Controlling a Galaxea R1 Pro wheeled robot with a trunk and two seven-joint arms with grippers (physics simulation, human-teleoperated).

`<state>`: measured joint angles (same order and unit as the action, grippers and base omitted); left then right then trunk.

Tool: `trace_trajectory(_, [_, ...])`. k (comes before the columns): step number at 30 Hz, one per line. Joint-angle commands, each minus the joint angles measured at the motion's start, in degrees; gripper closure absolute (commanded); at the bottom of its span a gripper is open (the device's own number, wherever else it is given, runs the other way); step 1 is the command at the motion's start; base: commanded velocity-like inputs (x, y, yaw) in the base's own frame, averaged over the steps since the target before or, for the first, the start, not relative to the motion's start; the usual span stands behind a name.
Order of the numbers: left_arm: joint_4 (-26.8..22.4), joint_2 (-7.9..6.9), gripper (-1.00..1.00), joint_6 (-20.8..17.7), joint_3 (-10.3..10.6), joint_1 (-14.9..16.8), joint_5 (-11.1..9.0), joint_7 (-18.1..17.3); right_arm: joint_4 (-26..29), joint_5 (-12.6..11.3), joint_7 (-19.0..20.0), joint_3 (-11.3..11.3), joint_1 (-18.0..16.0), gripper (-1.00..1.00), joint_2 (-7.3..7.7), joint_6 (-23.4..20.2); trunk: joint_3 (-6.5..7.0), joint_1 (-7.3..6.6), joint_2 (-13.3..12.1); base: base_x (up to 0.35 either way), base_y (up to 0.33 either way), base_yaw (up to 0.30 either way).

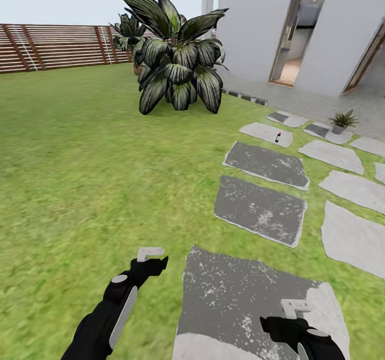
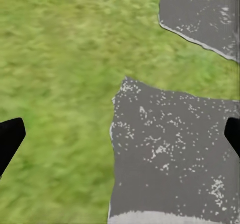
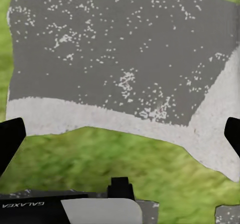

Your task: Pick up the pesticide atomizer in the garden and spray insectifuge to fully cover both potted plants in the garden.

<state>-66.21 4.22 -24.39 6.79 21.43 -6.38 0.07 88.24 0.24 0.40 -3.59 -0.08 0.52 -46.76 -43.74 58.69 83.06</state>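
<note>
The pesticide atomizer (image 1: pixel 277 137) is a small dark bottle with a red collar, standing on a far stepping stone (image 1: pixel 267 133) in the garden lawn (image 1: pixel 91 156). One potted plant (image 1: pixel 342 120), a low green rosette in a grey pot, stands on a stone farther right. My left gripper (image 1: pixel 154 259) hovers open over grass beside the nearest stone (image 1: pixel 240 296). My right gripper (image 1: pixel 295 311) hovers open over that same stone. In the left wrist view the fingertips (image 2: pixel 10 139) sit wide apart over grass and stone. The right wrist view shows its fingertips (image 3: pixel 10 136) equally spread.
A large striped-leaf palm plant (image 1: pixel 179 60) stands mid-lawn ahead, a second one (image 1: pixel 125 31) behind it by the brown slatted fence (image 1: pixel 53 45). Stepping stones (image 1: pixel 262 207) lead ahead and right toward grey paving (image 1: pixel 299 100) and a white house with an open doorway (image 1: pixel 297 33).
</note>
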Motion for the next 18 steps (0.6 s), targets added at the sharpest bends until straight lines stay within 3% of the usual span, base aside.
trace_trajectory(1, [-0.06,0.00,-1.00,-0.30,-0.02,0.02,-0.56,0.02,0.09,0.03,0.04,-0.01,-0.01,-1.00,0.01,-0.26,-0.04,0.04,0.02,0.339,0.137,-0.234])
trace_trajectory(7, [-0.06,0.00,-1.00,-0.30,-0.02,0.02,-0.56,0.02,0.09,0.02,0.04,-0.01,-0.01,-1.00,0.01,-0.26,-0.04,0.04,0.02,0.339,0.139,-0.134])
trace_trajectory(18, [-0.06,0.00,-1.00,-0.30,-0.02,0.02,-0.56,0.02,0.09,0.03,0.04,-0.01,-0.01,-1.00,0.01,-0.26,-0.04,0.04,0.02,0.339,0.139,-0.012])
